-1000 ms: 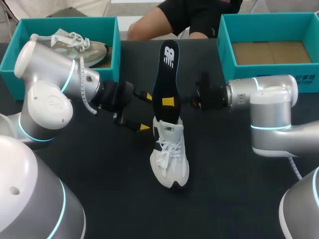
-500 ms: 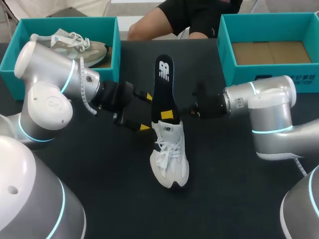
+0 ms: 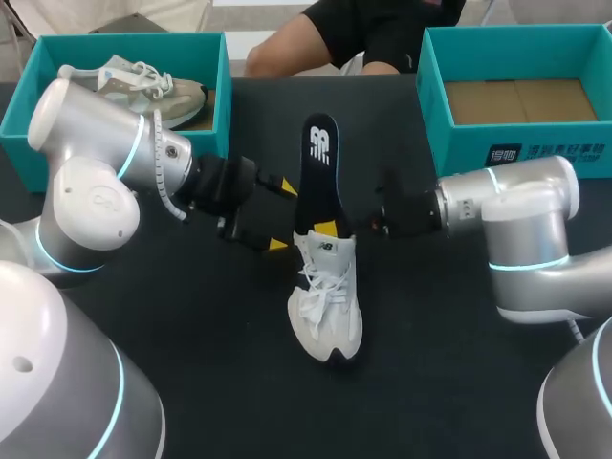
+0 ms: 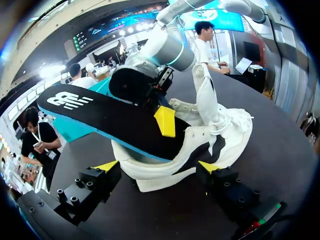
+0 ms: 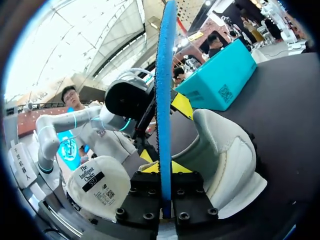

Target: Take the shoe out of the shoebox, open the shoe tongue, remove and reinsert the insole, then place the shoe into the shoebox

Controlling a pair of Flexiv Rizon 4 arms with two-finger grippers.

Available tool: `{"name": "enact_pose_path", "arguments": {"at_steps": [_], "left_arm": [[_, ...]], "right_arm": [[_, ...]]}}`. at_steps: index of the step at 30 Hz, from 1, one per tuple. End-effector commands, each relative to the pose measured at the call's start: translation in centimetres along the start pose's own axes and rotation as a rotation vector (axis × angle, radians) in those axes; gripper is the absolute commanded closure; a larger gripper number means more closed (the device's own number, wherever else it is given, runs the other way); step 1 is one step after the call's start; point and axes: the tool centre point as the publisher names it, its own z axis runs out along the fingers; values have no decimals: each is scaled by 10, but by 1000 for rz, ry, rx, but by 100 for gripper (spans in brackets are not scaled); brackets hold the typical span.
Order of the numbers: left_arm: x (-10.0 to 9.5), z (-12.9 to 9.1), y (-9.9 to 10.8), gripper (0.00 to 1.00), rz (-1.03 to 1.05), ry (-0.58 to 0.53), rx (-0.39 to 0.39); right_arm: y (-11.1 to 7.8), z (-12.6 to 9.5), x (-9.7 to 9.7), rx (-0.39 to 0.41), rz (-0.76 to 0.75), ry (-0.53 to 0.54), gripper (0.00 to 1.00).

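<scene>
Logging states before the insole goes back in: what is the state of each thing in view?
white shoe: upright on table, tongue raised
insole: slanting, lower end inside the white shoe
right gripper: shut on insole
left gripper: open, by the shoe's heel
left shoebox: open, second shoe inside
right shoebox: open

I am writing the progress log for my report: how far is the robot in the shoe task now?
Done: the shoe stands on the table, out of the empty shoebox, its tongue lifted. In hand: the right gripper holds the insole at a low slant, lower end in the shoe's opening; the left gripper is open beside the heel. Left: seat the insole fully, then box the shoe.
</scene>
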Motion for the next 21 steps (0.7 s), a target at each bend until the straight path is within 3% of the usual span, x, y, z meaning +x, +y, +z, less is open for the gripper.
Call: {"name": "enact_pose_path", "arguments": {"at_steps": [1,2,11,13,16,21], "left_arm": [[0,0,0,0,0,1,-2],[0,0,0,0,0,1,-2],[0,0,0,0,0,1,-2],[0,0,0,0,0,1,-2],[0,0,0,0,0,1,-2],[0,0,0,0,0,1,-2]], "right_arm": [[13,1,6,9,-21,-13,65],[15,1,5,8,-34,-13,62],[44,-2,-3,15,-98,-14,65],[47,-2,-7,31,-98,-5,72],[44,-1,-13,68,-72,6,100],[26,-1,-14,120,-13,7,100]]}}
